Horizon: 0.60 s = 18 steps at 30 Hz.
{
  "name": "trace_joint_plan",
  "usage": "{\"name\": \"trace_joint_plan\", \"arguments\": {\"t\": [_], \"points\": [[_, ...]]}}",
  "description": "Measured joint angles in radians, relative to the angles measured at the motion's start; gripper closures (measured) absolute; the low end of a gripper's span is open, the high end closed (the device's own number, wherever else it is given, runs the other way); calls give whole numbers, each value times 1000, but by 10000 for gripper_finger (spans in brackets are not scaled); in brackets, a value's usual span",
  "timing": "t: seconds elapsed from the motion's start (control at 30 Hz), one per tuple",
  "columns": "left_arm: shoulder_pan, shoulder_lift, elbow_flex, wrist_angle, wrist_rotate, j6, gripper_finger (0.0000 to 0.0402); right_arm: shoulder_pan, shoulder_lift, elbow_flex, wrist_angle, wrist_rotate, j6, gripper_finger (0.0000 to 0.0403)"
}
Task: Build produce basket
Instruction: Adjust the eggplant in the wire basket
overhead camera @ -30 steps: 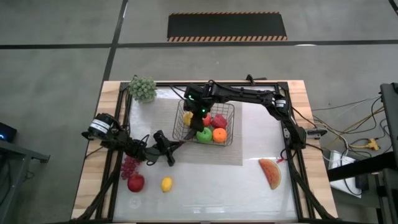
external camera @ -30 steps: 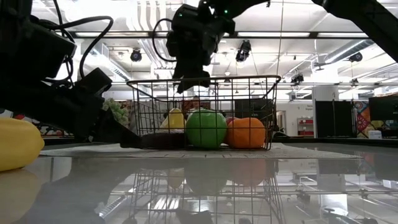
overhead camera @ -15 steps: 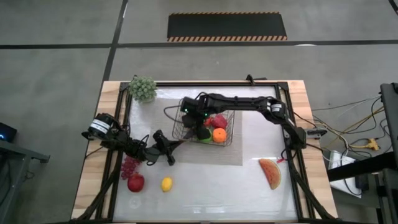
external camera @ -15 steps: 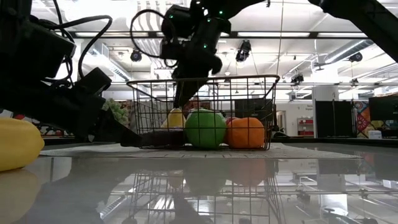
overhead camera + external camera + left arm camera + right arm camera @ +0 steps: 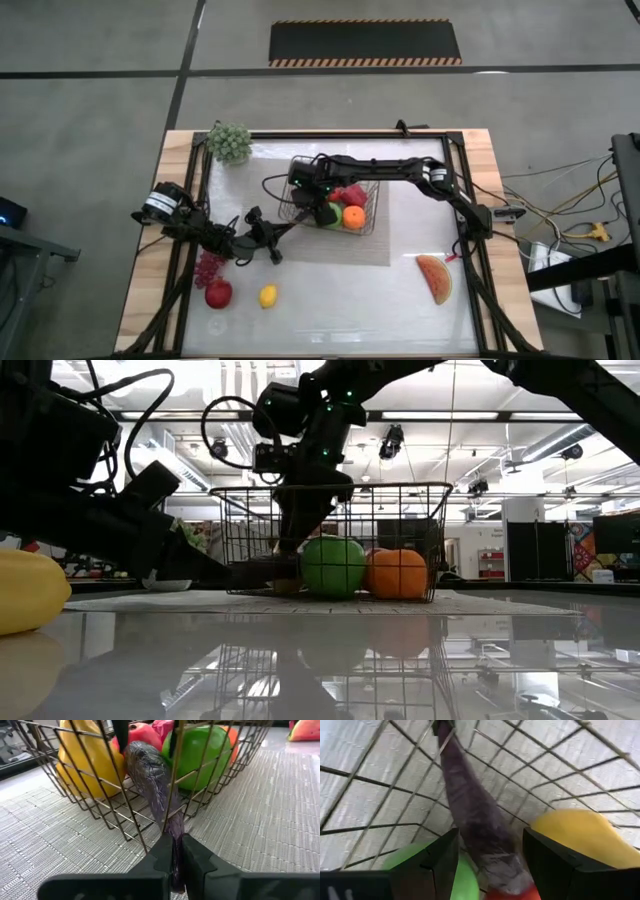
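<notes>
The purple eggplant [image 5: 150, 775] is stuck through the near-left mesh of the basket [image 5: 368, 212]. The left gripper [image 5: 174, 851] pinches its outside end, while the right gripper [image 5: 485, 865], jaws spread, straddles the end inside. Looks like a hand-off: the right should close before the left lets go.

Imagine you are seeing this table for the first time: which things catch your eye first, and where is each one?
The wire basket near the table's middle draws the eye, with a green fruit and an orange inside. A purple eggplant sticks through its mesh side, pinched at its tip by the left claw outside, while the right claw reaches down inside with fingers open either side of it. A watermelon slice lies alone toward the table's right.
</notes>
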Motion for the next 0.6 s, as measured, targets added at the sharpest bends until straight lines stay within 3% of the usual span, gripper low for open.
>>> {"name": "trace_joint_plan", "arguments": {"t": [0.37, 0.6], "points": [[-1, 1, 0, 42, -16, 32, 400, 4, 5, -3, 1, -4, -1, 200], [0, 3, 8, 89, -16, 58, 401, 4, 7, -4, 1, -72, -30, 200]]}}
